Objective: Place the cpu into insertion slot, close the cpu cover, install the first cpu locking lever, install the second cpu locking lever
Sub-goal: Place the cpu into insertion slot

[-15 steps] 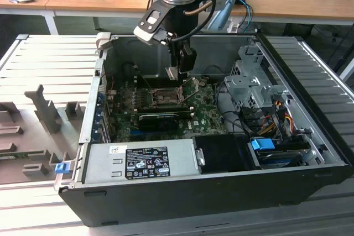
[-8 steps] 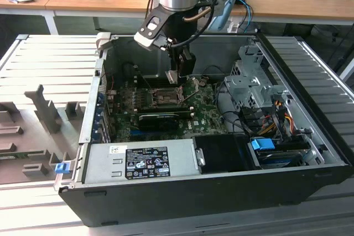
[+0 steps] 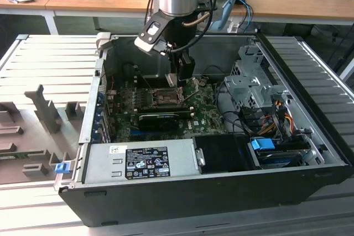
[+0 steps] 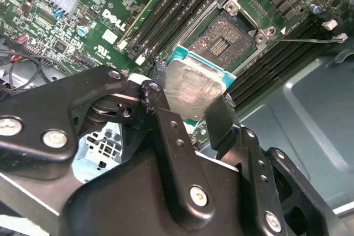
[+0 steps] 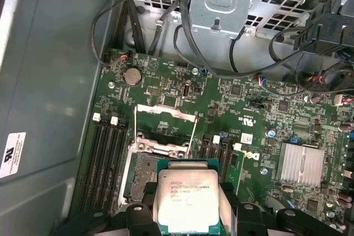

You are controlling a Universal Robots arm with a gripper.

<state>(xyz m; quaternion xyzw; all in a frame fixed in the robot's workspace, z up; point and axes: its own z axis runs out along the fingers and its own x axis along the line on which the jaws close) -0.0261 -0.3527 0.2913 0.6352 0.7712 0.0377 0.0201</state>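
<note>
Silver-grey cpu point(image 4: 191, 89) between the fingers point(image 4: 166, 131) — near the insertion slot point(image 4: 220, 41)

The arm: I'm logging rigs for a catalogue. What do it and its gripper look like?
The arm is a silver-grey cylinder with a dark band; black cables loop beside it. The gripper is black, with jointed link fingers studded with silver screws.

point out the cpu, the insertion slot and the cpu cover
cpu point(image 5: 187, 200): first wrist view, silver top
insertion slot point(image 4: 220, 42): second wrist view, dark recess
cpu cover point(image 5: 166, 111): first wrist view, frame's cross bar
</note>
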